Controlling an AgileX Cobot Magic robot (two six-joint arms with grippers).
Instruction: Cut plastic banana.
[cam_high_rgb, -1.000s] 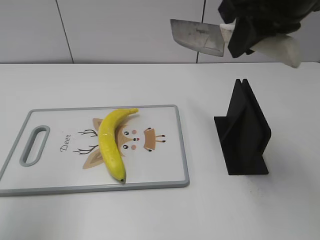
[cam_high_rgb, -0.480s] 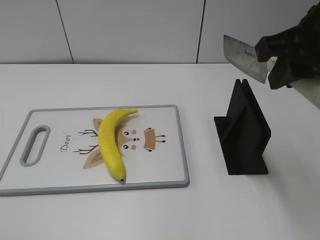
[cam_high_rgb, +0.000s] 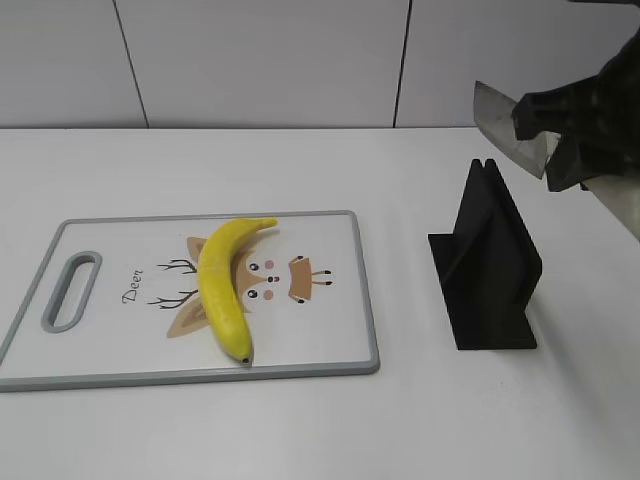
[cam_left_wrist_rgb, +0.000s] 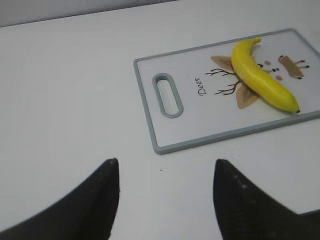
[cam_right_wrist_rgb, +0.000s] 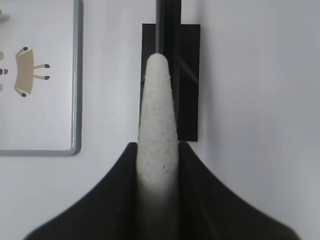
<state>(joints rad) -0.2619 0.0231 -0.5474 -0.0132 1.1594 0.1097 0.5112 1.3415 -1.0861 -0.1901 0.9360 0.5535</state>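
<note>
A white table (cam_high_rgb: 300, 430) meets a pale grey panelled wall (cam_high_rgb: 260, 60) with dark seams.

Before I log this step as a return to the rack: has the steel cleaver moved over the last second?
Yes. The steel cleaver, held in the right end effector, went right and down; it now hangs just above the slot of the black knife stand.

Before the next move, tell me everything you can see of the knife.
The knife is a cleaver with a broad, dull grey metal blade and a pale speckled handle. The right gripper is shut on the handle, holding the knife in the air, blade tilted down, just above the slot of the black knife stand. It touches nothing else.
</note>
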